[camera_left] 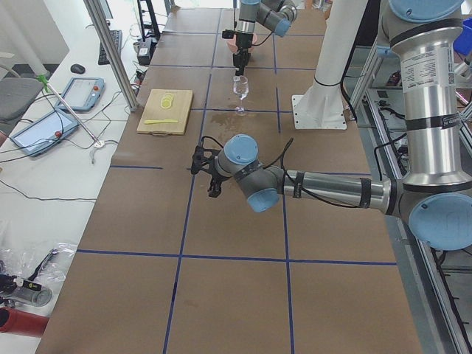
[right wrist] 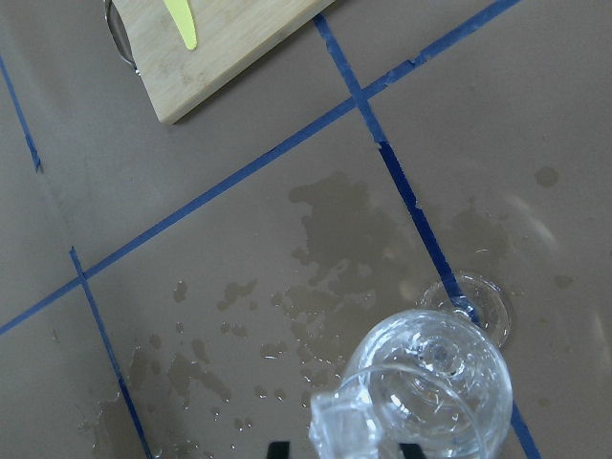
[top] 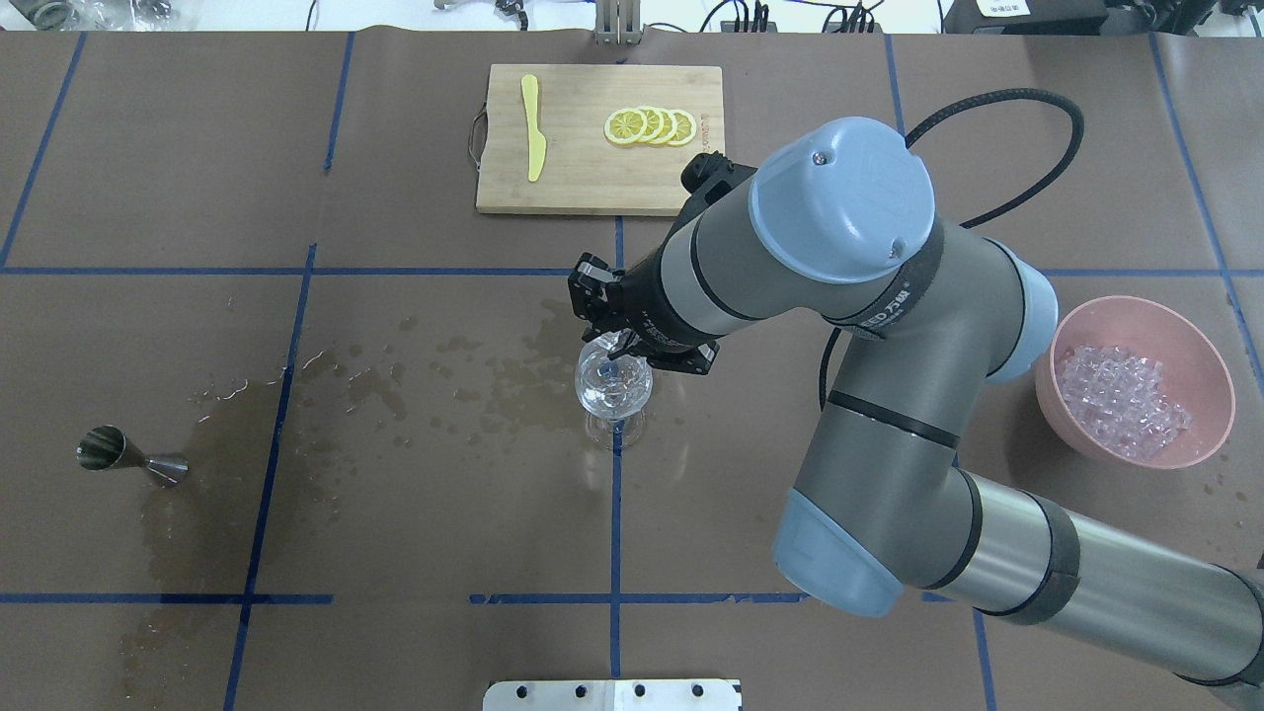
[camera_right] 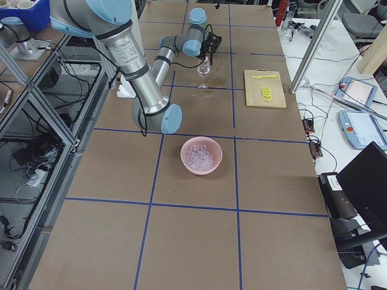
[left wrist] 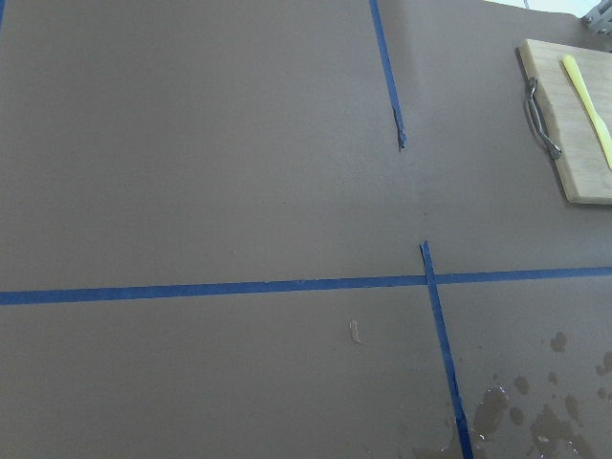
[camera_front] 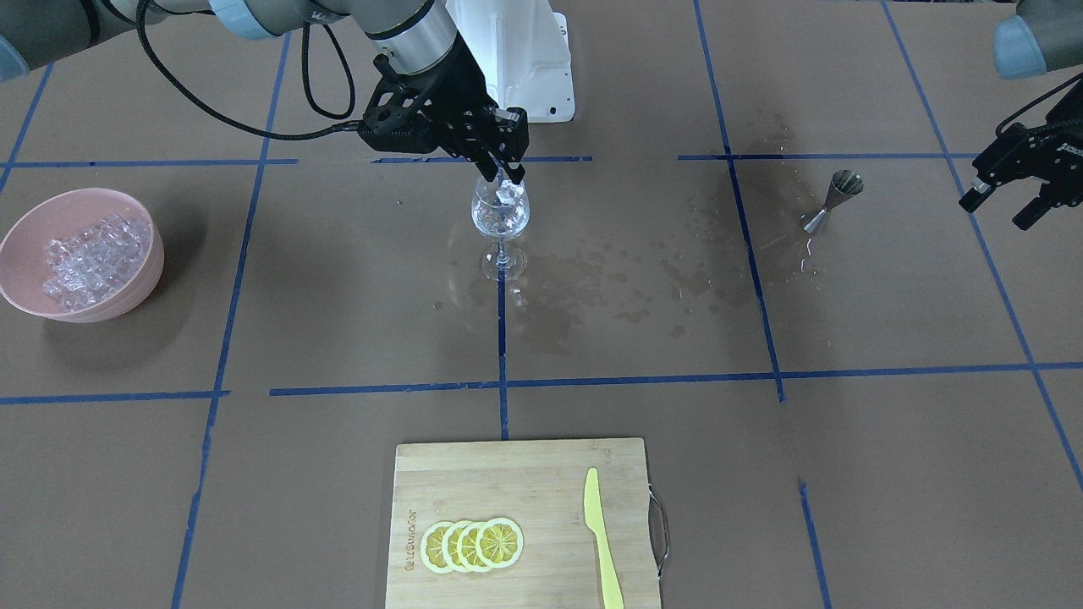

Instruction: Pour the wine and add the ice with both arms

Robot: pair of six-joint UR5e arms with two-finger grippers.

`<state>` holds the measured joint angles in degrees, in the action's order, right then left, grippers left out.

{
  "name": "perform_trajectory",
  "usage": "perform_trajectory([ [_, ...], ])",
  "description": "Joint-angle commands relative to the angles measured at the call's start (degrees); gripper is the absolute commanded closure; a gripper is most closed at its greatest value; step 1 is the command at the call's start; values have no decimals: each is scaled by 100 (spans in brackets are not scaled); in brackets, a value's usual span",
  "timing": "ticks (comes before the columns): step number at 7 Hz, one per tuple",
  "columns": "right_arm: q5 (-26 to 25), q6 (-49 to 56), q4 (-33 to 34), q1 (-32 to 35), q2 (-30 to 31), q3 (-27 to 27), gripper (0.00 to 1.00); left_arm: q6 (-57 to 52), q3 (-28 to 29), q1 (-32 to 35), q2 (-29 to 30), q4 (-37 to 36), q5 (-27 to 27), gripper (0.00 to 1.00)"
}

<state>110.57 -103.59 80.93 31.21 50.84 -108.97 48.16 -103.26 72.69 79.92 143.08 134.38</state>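
A clear wine glass (camera_front: 501, 216) stands at the table's middle and holds a few ice cubes; I cannot tell liquid in it. My right gripper (camera_front: 504, 176) hangs right over its rim. In the right wrist view the fingertips (right wrist: 277, 448) stand wider than a clear ice cube (right wrist: 339, 430) that sits between them at the rim, so the gripper is open. A pink bowl (camera_front: 25, 228) heaped with ice (camera_front: 89, 258) stands on the right arm's side. My left gripper (camera_front: 1007, 203) is open and empty, near a steel jigger (camera_front: 833, 201) that lies tilted.
Wet spill patches (camera_front: 592, 288) spread between glass and jigger. A wooden cutting board (camera_front: 474, 474) with lemon slices (camera_front: 472, 544) and a yellow knife (camera_front: 602, 550) lies at the operators' edge. The white pedestal (camera_front: 525, 59) stands behind the glass. Blue tape lines grid the brown table.
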Motion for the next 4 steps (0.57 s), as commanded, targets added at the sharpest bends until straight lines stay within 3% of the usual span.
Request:
perform_trajectory([
  [1, 0, 41, -7, 16, 92, -36, 0, 0, 17, 0, -3, 0, 9, 0],
  [3, 323, 520, -7, 574, 1115, -569, 0, -17, 61, 0, 6, 0, 0, 0],
  [4, 812, 1481, 2, 1127, 1634, -564, 0, -17, 43, 0, 15, 9, 0, 0],
])
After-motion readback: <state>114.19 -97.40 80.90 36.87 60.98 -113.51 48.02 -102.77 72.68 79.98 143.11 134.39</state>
